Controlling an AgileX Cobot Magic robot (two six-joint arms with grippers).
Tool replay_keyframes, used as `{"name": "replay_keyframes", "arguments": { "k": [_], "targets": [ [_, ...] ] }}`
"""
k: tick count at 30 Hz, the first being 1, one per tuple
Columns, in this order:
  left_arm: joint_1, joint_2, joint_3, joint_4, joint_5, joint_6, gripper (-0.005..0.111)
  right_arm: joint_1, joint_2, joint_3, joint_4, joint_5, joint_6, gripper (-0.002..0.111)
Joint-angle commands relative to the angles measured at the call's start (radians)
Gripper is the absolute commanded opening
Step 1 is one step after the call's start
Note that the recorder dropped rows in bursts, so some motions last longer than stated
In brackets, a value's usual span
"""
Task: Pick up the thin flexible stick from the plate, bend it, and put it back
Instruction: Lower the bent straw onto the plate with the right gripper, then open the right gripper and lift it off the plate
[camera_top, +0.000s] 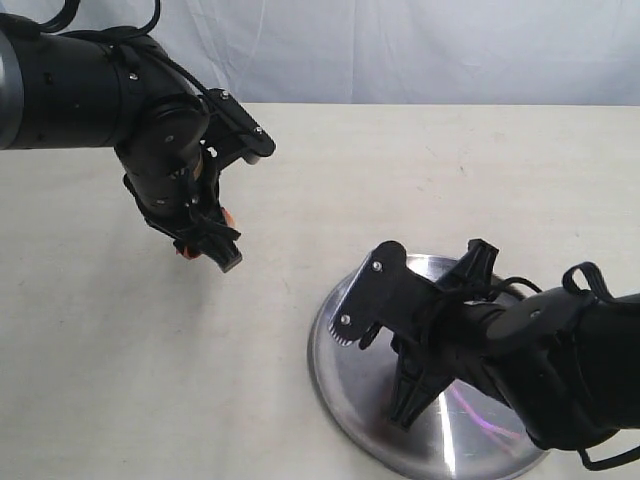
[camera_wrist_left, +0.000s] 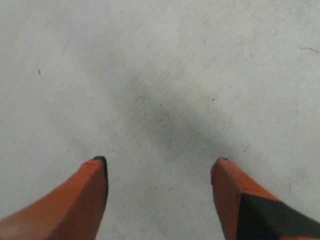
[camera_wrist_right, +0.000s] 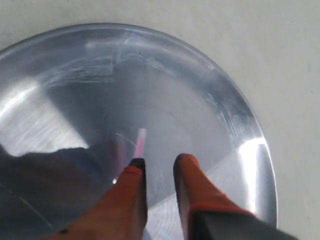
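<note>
The plate (camera_wrist_right: 200, 100) is round, shiny and silver, and it lies on the table at the front right (camera_top: 330, 375). The thin flexible stick (camera_wrist_right: 141, 140) shows as a short pink translucent piece on the plate, poking out past the tip of one right finger; the rest is hidden under that finger. My right gripper (camera_wrist_right: 160, 160) hangs low over the plate (camera_top: 405, 405) with a narrow gap between its orange fingers and nothing in that gap. My left gripper (camera_wrist_left: 160, 162) (camera_top: 208, 250) is wide open over bare table, far left of the plate.
The pale, matte tabletop (camera_top: 420, 170) stretches behind and to the left of the plate. A white wall or curtain (camera_top: 400, 50) closes the far edge. The right arm's dark body (camera_top: 560, 370) covers the plate's right side.
</note>
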Motion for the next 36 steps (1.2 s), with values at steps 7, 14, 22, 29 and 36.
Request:
{"name": "replay_keyframes", "arguments": {
  "k": [7,14,22,29,36],
  "targets": [
    [0.001,-0.012,-0.002,-0.023,-0.032,-0.008,0.057,0.001,-0.090,-0.027,0.003,-0.197,0.111,0.023],
    [0.035,-0.074,-0.002,0.018,-0.054,-0.176,0.000,0.001,-0.305,-0.035,0.003,-0.186,0.225,-0.001],
    [0.152,-0.208,0.036,0.043,-0.099,-0.332,0.000,0.001,-0.355,0.044,0.003,-0.117,0.370,-0.001],
    [0.164,-0.279,0.166,0.017,-0.231,-0.384,0.000,-0.001,-0.355,0.141,0.003,-0.112,0.419,-0.001],
    [0.164,-0.279,0.175,-0.030,-0.236,-0.384,0.000,-0.001,-0.355,0.143,0.003,-0.181,0.419,-0.001]
  ]
}}
